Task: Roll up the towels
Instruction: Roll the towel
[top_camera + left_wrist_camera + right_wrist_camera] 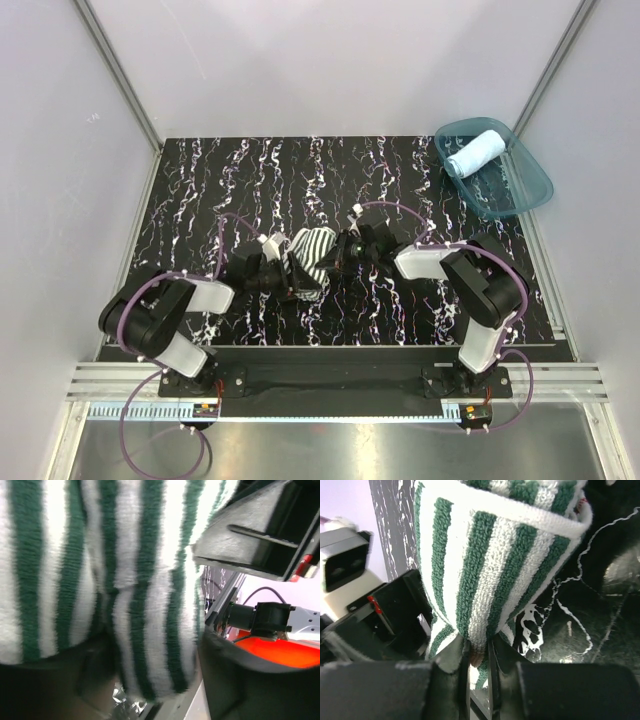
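The green-and-white striped towel [312,258] is bunched up off the black marbled table between my two grippers. My right gripper [342,255] is shut on a fold of its edge, and the right wrist view shows the cloth [495,570] pinched between the jaws of that gripper [479,650]. My left gripper [290,276] is at the towel's left side. In the left wrist view the striped cloth [145,580] hangs between the spread jaws of the left gripper [150,680], which stands open. The light blue towel [478,152] lies rolled in the tub.
A translucent teal plastic tub [530,185] sits at the back right corner of the table. White walls with metal rails close in the left, right and back sides. Both arm bases stand on the rail at the near edge.
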{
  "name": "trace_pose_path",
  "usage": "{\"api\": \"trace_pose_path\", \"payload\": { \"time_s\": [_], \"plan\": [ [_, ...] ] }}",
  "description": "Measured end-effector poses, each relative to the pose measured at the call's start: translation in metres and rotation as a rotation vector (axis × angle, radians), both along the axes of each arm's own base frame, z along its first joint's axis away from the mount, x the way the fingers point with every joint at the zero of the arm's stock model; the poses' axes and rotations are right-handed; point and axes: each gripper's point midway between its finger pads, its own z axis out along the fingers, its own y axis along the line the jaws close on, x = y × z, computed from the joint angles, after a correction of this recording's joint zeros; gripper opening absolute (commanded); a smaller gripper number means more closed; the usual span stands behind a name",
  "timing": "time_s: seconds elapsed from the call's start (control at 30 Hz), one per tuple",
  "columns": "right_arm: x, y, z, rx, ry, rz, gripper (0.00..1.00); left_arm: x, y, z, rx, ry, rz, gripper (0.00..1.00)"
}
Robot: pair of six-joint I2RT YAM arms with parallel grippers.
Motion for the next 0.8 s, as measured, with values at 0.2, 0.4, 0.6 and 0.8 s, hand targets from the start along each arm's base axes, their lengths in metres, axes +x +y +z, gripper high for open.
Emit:
{"api": "trace_pose_path", "payload": {
  "time_s": [0.2, 0.4, 0.6, 0.8],
  "plan": [
    [0.0, 0.005, 0.001, -0.047, 0.025, 0.019, 0.06, 0.002, 0.009, 0.015, 0.098, -0.068, 0.002, 0.99],
    [0.0, 0.005, 0.001, -0.088, 0.059, 0.02, 0.04, 0.002, 0.031, 0.023, 0.295, -0.149, 0.038, 0.99],
    [0.0, 0.004, -0.002, -0.11, 0.095, 0.011, 0.02, 0.004, 0.034, 0.052, 0.482, -0.336, 0.034, 0.99],
    [0.0, 0.005, -0.002, -0.131, 0.135, 0.004, 0.02, -0.019, 0.01, 0.068, 0.572, -0.526, -0.057, 0.99]
  ]
}}
